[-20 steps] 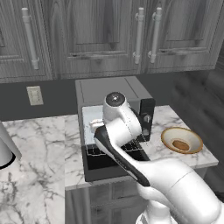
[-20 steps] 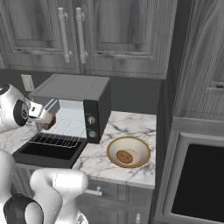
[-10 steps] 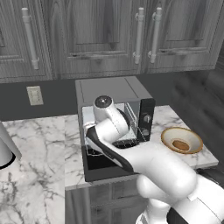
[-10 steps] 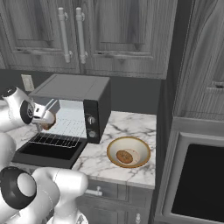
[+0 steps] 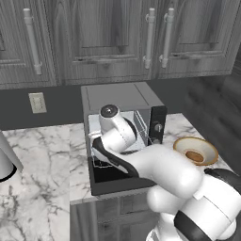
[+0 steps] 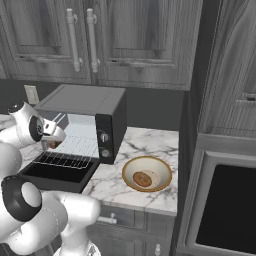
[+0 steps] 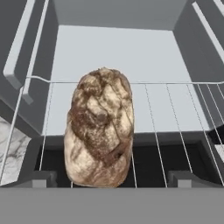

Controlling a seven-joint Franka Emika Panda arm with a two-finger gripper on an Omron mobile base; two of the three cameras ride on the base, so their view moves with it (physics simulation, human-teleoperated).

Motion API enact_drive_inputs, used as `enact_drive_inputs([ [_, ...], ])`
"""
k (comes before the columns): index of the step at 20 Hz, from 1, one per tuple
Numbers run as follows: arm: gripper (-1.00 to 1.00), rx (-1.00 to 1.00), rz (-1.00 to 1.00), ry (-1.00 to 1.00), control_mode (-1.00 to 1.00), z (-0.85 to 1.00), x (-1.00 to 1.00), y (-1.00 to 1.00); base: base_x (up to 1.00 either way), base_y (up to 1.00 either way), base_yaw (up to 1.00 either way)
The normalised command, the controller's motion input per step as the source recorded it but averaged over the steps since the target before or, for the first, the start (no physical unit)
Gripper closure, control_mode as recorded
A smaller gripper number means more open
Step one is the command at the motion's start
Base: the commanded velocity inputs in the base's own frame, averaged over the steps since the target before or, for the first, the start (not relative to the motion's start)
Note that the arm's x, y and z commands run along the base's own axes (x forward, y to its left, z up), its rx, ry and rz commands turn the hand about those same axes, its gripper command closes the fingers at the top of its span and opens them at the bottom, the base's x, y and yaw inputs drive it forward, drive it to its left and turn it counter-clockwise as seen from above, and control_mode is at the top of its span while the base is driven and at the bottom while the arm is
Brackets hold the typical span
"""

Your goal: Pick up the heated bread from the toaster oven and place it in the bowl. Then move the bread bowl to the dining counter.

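Note:
The heated bread (image 7: 100, 127), a chunky golden-brown roll, lies on the wire rack (image 7: 175, 113) inside the toaster oven (image 5: 122, 100), whose dark door (image 6: 57, 172) hangs open. My gripper (image 7: 111, 180) is open at the oven mouth, one fingertip on each side of the roll's near end, not touching it. From the right, the roll (image 6: 52, 144) shows just under my hand. The tan bowl (image 5: 195, 149) stands on the marble right of the oven and holds a flatter dark bread piece (image 6: 142, 178). The dining counter is out of view.
Grey upper cabinets (image 5: 108, 37) hang above the oven. A wall outlet (image 5: 36, 102) and a white rounded object (image 5: 4, 162) are at the left. A tall built-in unit with a dark glass front (image 6: 230, 205) borders the marble worktop (image 6: 150, 142) on the right.
My hand has swung left and lower, closer to the rack and the roll. The jaws have stayed open. Bread, bowl and oven have not moved.

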Motion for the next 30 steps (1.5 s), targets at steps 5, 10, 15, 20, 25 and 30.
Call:
enact_drive_inputs([
  [5, -1.00, 0.00, 0.00, -0.04, -1.00, -0.09, 0.15, 0.06, 0.00, 0.00, 0.00],
  [10, -1.00, 0.00, 0.00, -0.01, -1.00, -0.13, 0.09, 0.03, 0.00, 0.00, 0.00],
  [15, 1.00, 0.00, 0.00, -0.04, -1.00, -0.16, 0.00, 0.00, 0.00, 0.00, 0.00],
  [20, 1.00, 0.00, 0.00, 0.00, -1.00, 0.00, -0.12, 0.00, 0.00, 0.00, 0.00],
  [25, 1.00, 0.02, -0.04, 0.00, -1.00, 0.11, -0.91, -0.12, 0.00, 0.00, 0.00],
  [30, 1.00, 0.01, -0.12, -0.02, -1.00, 0.41, -1.00, -0.49, 0.00, 0.00, 0.00],
])
